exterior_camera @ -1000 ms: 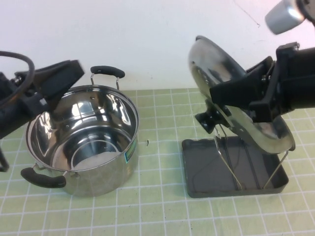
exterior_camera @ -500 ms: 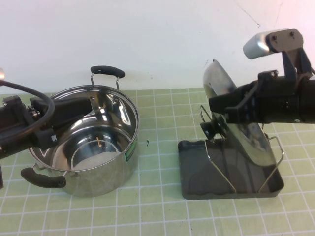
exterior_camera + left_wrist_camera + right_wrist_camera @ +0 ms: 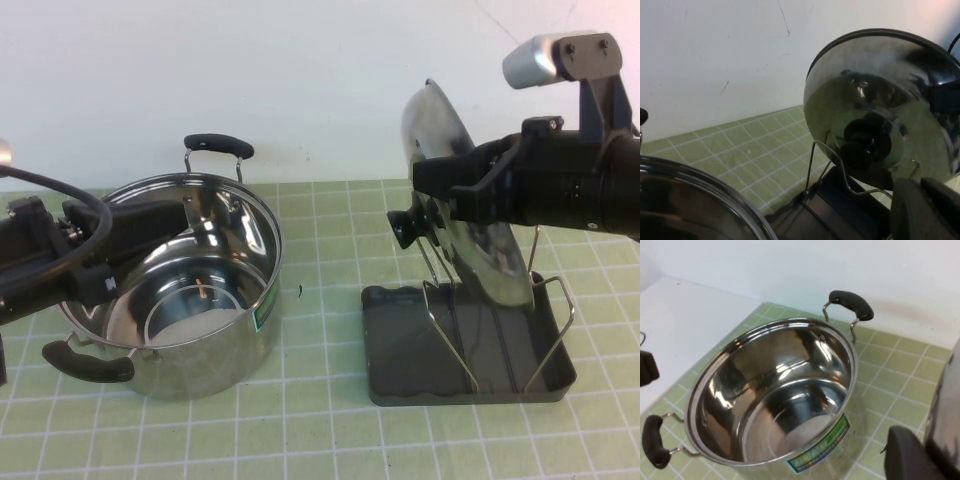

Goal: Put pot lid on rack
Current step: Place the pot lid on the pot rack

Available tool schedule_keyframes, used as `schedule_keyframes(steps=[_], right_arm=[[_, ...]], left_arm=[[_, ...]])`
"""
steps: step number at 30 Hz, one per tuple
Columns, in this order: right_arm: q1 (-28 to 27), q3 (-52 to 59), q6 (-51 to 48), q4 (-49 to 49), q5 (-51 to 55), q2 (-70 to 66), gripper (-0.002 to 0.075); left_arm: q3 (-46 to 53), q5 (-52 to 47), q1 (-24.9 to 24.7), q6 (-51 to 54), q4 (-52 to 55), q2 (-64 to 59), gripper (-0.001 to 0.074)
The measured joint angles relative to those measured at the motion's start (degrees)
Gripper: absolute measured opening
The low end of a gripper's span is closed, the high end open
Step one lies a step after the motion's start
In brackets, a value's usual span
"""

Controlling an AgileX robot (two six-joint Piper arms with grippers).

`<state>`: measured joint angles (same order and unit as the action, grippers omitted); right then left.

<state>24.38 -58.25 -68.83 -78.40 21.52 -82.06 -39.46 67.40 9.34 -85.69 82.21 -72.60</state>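
The pot lid (image 3: 447, 140) stands on edge, nearly upright, between the wire loops of the rack (image 3: 402, 345). Its black knob (image 3: 404, 230) faces the pot. My right gripper (image 3: 446, 198) is shut on the lid's rim, high on the knob side. In the right wrist view the pot fills most of the picture; a finger (image 3: 910, 457) and the lid's edge (image 3: 946, 410) show at the lower right. My left gripper (image 3: 158, 222) hovers over the pot, shut and empty. The left wrist view shows the lid (image 3: 880, 85), its knob (image 3: 864, 142) and a rack wire (image 3: 831, 161). I cannot tell whether the lid's lower edge rests on the tray.
A deep steel pot (image 3: 170, 300) with two black handles stands at the left on the green tiled mat; it also shows in the right wrist view (image 3: 780, 390). A white wall runs along the back. Open mat lies between pot and rack.
The lid has come down from above into the rack's loops and then tipped more upright, its knob rising. My left gripper has dropped lower over the pot.
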Motion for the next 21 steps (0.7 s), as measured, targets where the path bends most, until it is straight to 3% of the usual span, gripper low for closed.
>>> schedule_keyframes(steps=[5, 14, 21], right_arm=[[0.0, 0.0, -0.5, 0.0, 0.4, -0.4, 0.0097], [0.0, 0.1, -0.6, 1.4, 2.0, -0.5, 0.0213], [-1.2, 0.1, -0.7, 2.7, 2.6, 0.8, 0.0223]], left_arm=[[0.0, 0.0, 0.0, 0.0, 0.8, 0.0, 0.0001], [0.0, 0.0, 0.0, 0.0, 3.5, 0.0, 0.0001], [0.0, 0.0, 0.1, 0.0, 3.8, 0.1, 0.0001]])
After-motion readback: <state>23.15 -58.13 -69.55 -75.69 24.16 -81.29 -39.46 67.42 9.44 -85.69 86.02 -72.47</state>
